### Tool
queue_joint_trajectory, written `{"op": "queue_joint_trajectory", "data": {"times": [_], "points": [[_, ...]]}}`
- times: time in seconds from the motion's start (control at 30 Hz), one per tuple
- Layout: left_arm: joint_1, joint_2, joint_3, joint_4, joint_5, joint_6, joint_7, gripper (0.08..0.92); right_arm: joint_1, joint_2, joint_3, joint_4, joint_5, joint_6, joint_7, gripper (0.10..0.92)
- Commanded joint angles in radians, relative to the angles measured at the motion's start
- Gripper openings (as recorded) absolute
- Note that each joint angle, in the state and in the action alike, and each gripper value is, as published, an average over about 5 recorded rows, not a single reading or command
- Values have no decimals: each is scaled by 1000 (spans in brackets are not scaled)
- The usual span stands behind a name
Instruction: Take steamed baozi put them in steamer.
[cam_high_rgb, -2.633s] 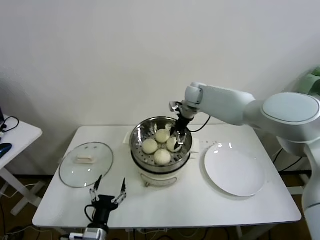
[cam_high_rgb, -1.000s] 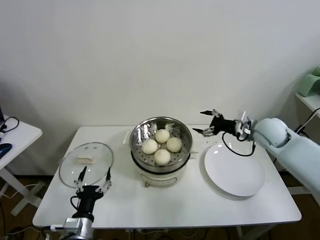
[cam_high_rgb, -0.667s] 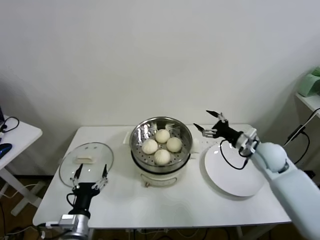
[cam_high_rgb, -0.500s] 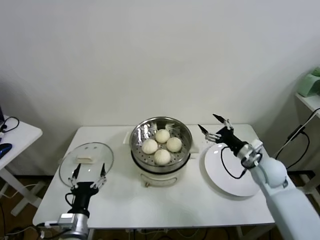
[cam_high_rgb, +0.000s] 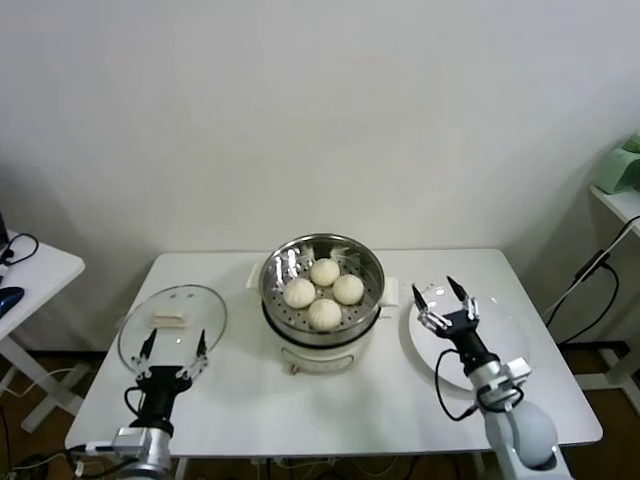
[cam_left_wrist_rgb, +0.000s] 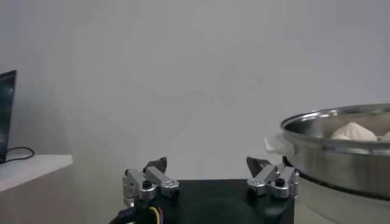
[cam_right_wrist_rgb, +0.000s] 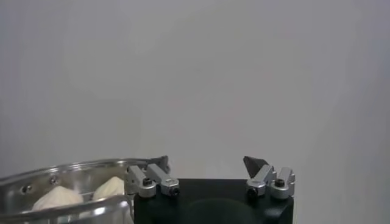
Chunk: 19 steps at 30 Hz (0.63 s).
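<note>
The steamer (cam_high_rgb: 285, 262) is a shiny steel pot on a white base in the middle of the table. Several cream-white baozi (cam_high_rgb: 324, 313) lie on its perforated tray. My right gripper (cam_high_rgb: 446, 297) stands open and empty, high over the near left part of the white plate (cam_high_rgb: 505, 340), to the right of the pot. My left gripper (cam_high_rgb: 172, 343) is open and empty at the front edge of the glass lid (cam_high_rgb: 185, 300). The left wrist view shows the left gripper (cam_left_wrist_rgb: 206, 162) with the steamer (cam_left_wrist_rgb: 341, 155) beyond it. The right wrist view shows the right gripper (cam_right_wrist_rgb: 207, 161) beside the steamer's rim (cam_right_wrist_rgb: 61, 170) and a baozi (cam_right_wrist_rgb: 58, 198).
A small white side table (cam_high_rgb: 30, 270) with cables stands off to the left. A green object on a shelf (cam_high_rgb: 622, 165) sits at the far right, with a cable hanging below it. The wall rises close behind the table.
My right arm has swung away from beside the steamer and risen over the plate, still open. The left gripper has drifted a little left toward the lid.
</note>
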Motion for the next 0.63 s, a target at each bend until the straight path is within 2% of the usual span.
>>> {"op": "queue_joint_trajectory", "data": {"times": [0.03,0.63], "points": [[5,-1,-12,8,35,-15,21,823,-132,121,63,37,-27,43,17,823],[0,-2,-26,20,65,-22,15,823,-107,123,56,35,-40,43,18,823]]}}
